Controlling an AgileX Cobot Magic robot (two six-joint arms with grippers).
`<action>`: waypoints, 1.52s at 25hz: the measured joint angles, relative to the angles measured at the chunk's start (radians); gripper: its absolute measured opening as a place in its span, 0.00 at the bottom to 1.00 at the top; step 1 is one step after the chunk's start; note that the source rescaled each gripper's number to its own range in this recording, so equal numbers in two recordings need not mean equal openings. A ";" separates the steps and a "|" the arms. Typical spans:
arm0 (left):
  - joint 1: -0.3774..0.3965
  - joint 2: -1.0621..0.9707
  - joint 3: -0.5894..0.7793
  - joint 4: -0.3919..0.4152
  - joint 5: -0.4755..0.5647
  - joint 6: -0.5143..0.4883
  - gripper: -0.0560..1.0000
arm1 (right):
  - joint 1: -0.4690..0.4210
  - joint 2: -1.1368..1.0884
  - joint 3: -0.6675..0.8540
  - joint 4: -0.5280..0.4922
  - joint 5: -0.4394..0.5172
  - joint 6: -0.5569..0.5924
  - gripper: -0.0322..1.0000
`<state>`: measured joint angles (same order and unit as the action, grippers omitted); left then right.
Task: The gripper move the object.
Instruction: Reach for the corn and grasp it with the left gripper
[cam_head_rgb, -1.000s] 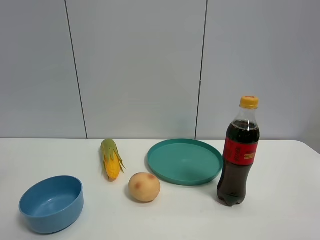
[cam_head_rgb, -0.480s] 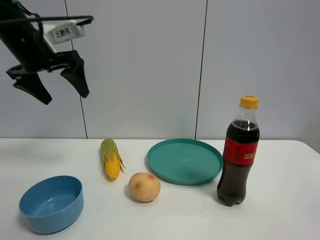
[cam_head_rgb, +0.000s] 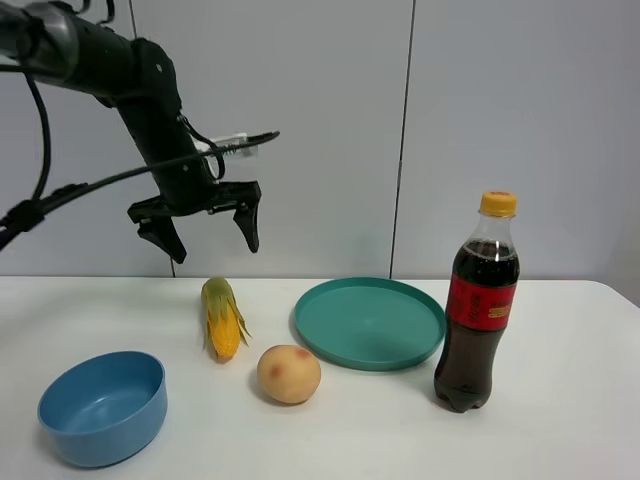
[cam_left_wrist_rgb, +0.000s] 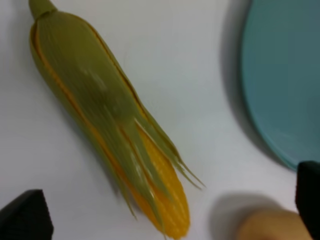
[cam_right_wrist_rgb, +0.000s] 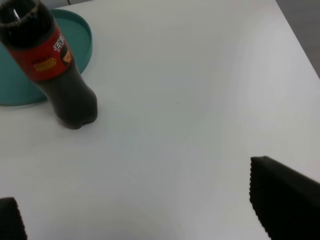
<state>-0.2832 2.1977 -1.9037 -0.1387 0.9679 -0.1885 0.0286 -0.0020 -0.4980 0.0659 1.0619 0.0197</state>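
Exterior high view: the left gripper (cam_head_rgb: 215, 250) hangs in the air above the white table (cam_head_rgb: 560, 420), jaws spread wide and empty, directly over the corn cob (cam_head_rgb: 222, 320) and clear of it. The corn cob lies flat on the table, husk end toward the wall, kernel end toward the camera, between the blue bowl (cam_head_rgb: 60, 420) and the teal plate (cam_head_rgb: 370, 325). A peach (cam_head_rgb: 289, 374) sits just beside its kernel end, apart from it. A cola bottle (cam_head_rgb: 477, 305) stands upright just beside the plate on its right. Left wrist view: the corn cob lies diagonally between the two black jaw tips at the frame's corners, untouched; part of the plate's rim and a blurred part of the peach show beside it. Right wrist view: the right gripper (cam_right_wrist_rgb: 150, 215) is likewise released, its jaws far apart over bare table, well apart from the bottle and the plate.
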 joint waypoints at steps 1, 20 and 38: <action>-0.010 0.022 -0.002 0.027 -0.017 -0.028 1.00 | 0.000 0.000 0.000 0.000 0.000 0.000 1.00; -0.047 0.191 -0.003 0.160 -0.119 -0.138 1.00 | 0.000 0.000 0.000 0.000 0.000 0.000 1.00; -0.047 0.241 -0.003 0.224 -0.128 -0.111 0.94 | 0.000 0.000 0.000 0.000 0.000 0.000 1.00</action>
<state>-0.3300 2.4390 -1.9065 0.0852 0.8396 -0.2999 0.0286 -0.0020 -0.4980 0.0659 1.0619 0.0197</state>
